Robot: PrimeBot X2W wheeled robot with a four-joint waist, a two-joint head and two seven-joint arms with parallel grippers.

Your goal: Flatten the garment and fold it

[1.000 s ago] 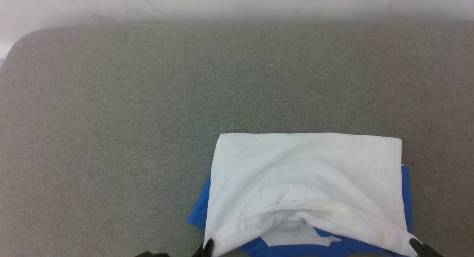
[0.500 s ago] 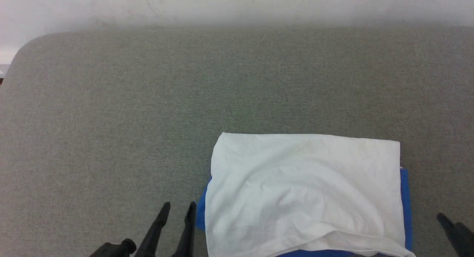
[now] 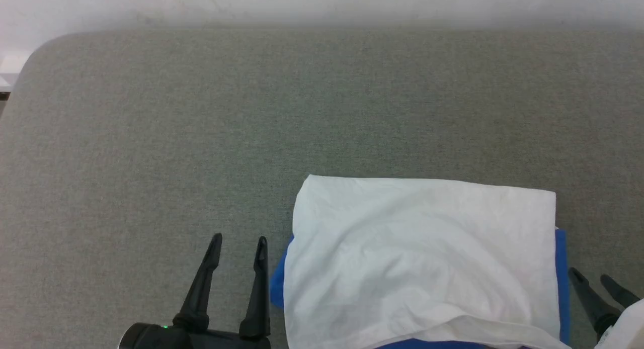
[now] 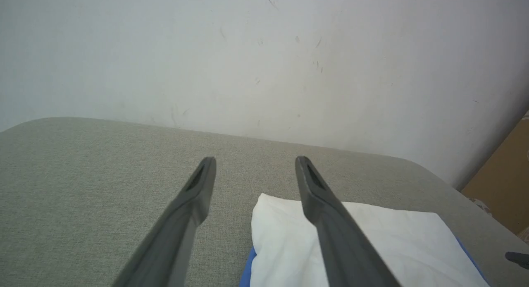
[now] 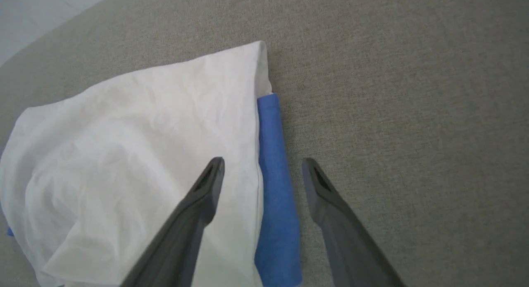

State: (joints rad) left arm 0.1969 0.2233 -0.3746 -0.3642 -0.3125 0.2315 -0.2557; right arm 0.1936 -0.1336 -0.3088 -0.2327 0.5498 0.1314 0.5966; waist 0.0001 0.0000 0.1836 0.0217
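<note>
Soft thin white-and-royal-blue cloth shirt (image 3: 422,258) lies folded on grey fabric-covered bench (image 3: 151,138), near front edge, right of centre. White panel is on top, blue showing at both sides. Left end effector (image 3: 239,238) & right end effector (image 3: 589,274) flank it, fingers spread, holding nothing, prob. so the fold settles undisturbed. Front hem puffs up, so it may need pressing.
</note>
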